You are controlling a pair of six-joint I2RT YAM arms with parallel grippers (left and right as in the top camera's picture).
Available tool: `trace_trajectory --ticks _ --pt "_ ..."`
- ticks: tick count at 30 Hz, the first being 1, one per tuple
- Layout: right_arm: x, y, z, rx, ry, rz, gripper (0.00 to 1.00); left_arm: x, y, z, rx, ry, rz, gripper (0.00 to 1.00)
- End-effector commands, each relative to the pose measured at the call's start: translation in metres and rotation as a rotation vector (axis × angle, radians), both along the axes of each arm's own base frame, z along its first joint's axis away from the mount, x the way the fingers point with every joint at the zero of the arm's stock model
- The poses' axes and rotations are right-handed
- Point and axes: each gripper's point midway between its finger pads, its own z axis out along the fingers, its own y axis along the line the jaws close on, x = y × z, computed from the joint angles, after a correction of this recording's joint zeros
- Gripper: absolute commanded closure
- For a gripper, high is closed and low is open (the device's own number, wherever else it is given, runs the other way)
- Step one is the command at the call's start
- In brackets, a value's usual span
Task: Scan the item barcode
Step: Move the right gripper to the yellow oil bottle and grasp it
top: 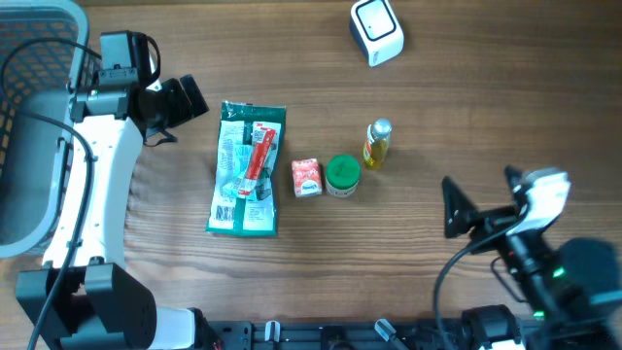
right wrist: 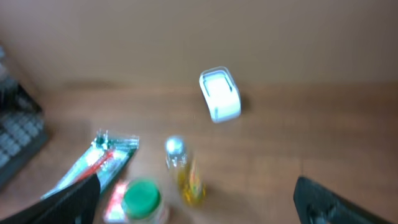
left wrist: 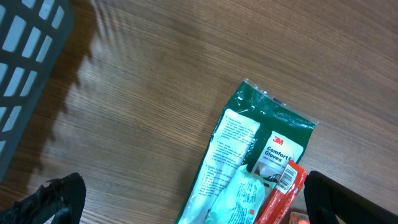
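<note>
- Two grippers, both with jaws wide apart and nothing in them. The left gripper (top: 185, 112) hangs just off the top-left corner of the glove pack (top: 243, 190). The right gripper (top: 455, 209) sits low right, well apart from every item.
- Nothing is lifted yet, so I judge the step in hand is the pick. I can't tell which item is meant. The glove pack is nearest the left arm, so I plan on that.
- The glove pack lies flat, with a red blister pack (top: 259, 156) lying on top of it. The left wrist view shows what looks like a barcode (left wrist: 285, 177) on the red pack's upper end.
- It's flat film, so I pinch the top edge, not the face. I expect the red pack to slide off on the lift, so it may be cleaner to take that one first.
- The scanner (top: 377, 31) sits top centre-right, well apart from the pack. I need to carry the item over with its code side towards it. I can't see the glove pack's own code.
- Around, far left: the grey basket (top: 29, 117) is right beside the left arm, so I keep the elbow off it.
- Right of the pack: a small red-white carton (top: 307, 177) just beside a green-lidded jar (top: 342, 175), then a yellow bottle (top: 377, 144).
- The bottle stands upright near the line to the scanner and looks tippable, so I route above or behind it.
- The right wrist view is blurred and adds little.
</note>
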Motion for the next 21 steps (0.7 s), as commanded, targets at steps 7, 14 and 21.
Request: trace_trajectory --ticks 7,14,21 --pt "0.045 0.017 0.075 -0.014 0.440 0.044 0.00 0.002 -0.001 0.007 -0.009 -0.020 -0.004 0.00" --pt "0.087 0.041 0.021 0.017 0.700 0.129 0.00 0.002 -0.001 0.007 -0.009 -0.020 -0.004 0.00" --pt "0.110 0.053 -0.051 0.037 0.933 0.120 0.14 0.002 -0.001 0.007 -0.009 -0.020 -0.004 0.00"
